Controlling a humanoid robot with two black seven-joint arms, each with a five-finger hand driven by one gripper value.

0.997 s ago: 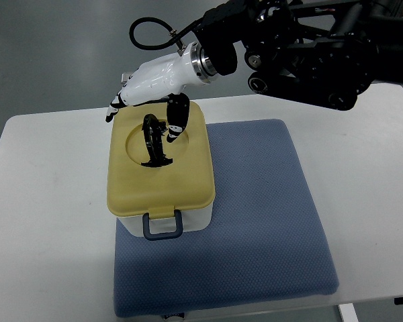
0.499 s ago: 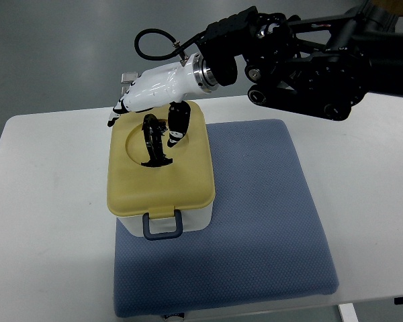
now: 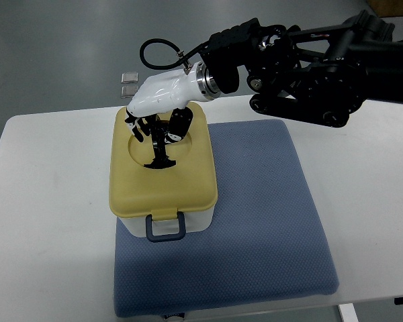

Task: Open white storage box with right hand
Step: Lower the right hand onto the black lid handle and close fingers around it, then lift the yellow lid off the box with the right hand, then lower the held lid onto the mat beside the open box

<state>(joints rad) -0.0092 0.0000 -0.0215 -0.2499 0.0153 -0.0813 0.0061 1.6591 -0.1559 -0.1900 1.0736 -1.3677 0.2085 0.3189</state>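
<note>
Upper centre of frame — the white right hand (image 3: 160,107) curls its fingers around the black handle (image 3: 158,144) atop the yellow plastic lid (image 3: 162,174); best lift straight up, grip firm.

The right hand (image 3: 158,111) grips the black handle (image 3: 160,144) on the lid (image 3: 162,181) of the box (image 3: 195,225).

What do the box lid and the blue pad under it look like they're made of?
The yellow lid looks like moulded plastic with a matte, smooth finish and rounded edges. The blue pad seems to be soft fabric or foam: a fine dotted weave and cushioned, rounded borders.
</note>
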